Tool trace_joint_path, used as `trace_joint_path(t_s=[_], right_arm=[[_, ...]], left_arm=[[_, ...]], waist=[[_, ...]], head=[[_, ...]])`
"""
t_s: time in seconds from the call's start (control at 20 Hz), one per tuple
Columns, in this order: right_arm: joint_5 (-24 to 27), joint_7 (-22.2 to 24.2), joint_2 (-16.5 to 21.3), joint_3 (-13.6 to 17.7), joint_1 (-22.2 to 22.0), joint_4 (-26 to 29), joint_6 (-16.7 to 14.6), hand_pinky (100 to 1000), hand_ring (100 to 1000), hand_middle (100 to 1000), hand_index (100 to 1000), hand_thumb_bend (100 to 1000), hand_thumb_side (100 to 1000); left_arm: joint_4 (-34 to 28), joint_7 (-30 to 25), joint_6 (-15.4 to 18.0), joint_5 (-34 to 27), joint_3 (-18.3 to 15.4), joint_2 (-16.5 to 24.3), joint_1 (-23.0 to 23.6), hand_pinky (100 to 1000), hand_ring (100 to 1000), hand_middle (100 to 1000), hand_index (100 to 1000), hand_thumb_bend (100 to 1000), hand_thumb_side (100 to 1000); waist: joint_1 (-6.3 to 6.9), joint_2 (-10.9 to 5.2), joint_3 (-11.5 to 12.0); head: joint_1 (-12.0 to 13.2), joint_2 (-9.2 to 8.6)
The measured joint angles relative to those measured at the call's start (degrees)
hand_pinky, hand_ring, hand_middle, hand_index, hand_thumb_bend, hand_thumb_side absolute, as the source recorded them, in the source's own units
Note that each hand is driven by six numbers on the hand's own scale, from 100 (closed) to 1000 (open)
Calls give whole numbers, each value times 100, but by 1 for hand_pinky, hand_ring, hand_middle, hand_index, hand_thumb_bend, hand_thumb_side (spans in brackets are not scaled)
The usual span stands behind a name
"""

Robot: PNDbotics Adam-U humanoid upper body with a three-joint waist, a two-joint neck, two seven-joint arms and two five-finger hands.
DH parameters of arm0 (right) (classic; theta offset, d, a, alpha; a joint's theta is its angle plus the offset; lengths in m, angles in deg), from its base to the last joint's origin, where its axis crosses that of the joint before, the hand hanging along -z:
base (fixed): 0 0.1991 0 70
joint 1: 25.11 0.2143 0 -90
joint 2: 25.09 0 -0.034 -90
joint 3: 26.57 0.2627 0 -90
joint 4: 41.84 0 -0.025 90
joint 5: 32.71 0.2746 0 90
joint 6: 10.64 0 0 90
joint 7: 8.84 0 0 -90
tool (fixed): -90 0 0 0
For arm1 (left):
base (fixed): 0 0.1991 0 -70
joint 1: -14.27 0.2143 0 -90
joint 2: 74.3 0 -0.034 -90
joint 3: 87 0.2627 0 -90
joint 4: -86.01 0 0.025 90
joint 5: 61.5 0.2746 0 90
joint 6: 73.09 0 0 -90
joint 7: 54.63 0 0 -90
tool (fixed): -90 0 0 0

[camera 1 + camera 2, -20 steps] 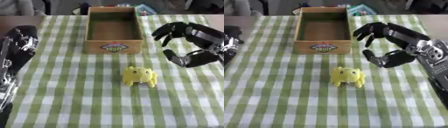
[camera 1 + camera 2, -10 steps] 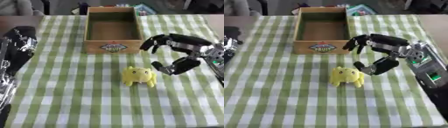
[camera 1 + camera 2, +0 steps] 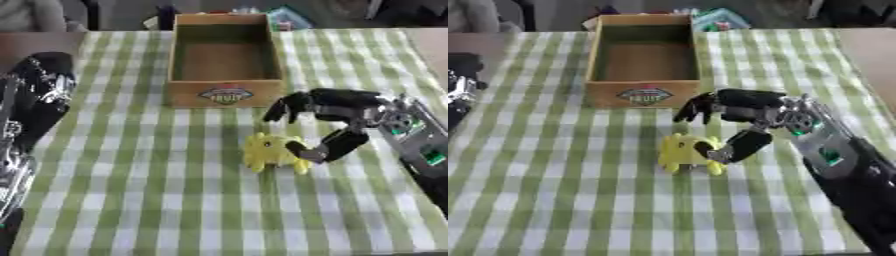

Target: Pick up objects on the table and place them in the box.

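Observation:
A yellow plush toy (image 3: 268,152) lies on the green checked tablecloth, just in front of an empty wooden box (image 3: 226,93) with a label on its front wall. My right hand (image 3: 337,109) reaches in from the right and hangs over the toy's right side. Its fingers are spread above the toy toward the box, and its thumb hovers above the toy's right side; the fingers are not closed round it. My left arm (image 3: 33,97) lies along the left edge of the table; its hand shows in part.
The checked table (image 3: 131,200) stretches wide in front of and to the left of the toy. Beyond the box, at the far edge, sit a teal packet (image 3: 721,19) and other dark items. Bare brown tabletop shows at the far corners.
My right hand has moved left and down from beside the box to the toy, and its thumb now hovers above the toy. The toy and box have stayed put.

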Motion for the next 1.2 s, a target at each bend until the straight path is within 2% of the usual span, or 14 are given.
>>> trace_joint_path(t_s=[0.25,0.45,0.55,0.85,1.05,1.2], right_arm=[[-593,-240,-92,-11,13,-263,-229,771,869,863,925,100,349],[-830,-239,-99,-59,13,-344,-299,775,877,868,929,100,514],[-878,-160,-99,-68,13,-345,-303,777,881,873,931,100,567],[-930,107,-98,-55,9,-261,-143,786,878,890,939,100,615],[-1187,170,-97,-78,-17,-102,-80,770,849,887,941,100,562],[-1423,166,-96,-110,-72,-26,-84,768,837,888,942,100,570]], left_arm=[[5,-11,-2,-1,0,-1,0,653,779,710,677,100,411],[11,-14,-2,-2,1,-1,0,654,779,710,677,100,412],[11,-14,-3,-3,1,-1,0,654,780,710,677,100,412],[11,-14,-3,-4,1,-1,-1,655,780,711,677,100,417],[11,-14,-3,-11,1,-2,-2,655,780,711,677,100,419],[11,-14,-3,-11,1,-2,-3,655,781,711,677,100,420]], waist=[[3,0,3],[3,0,13],[3,0,22],[-3,0,25],[-8,0,32],[-8,0,32]], head=[[-2,0],[-3,0],[-3,0],[-3,0],[-3,0],[-3,0]])
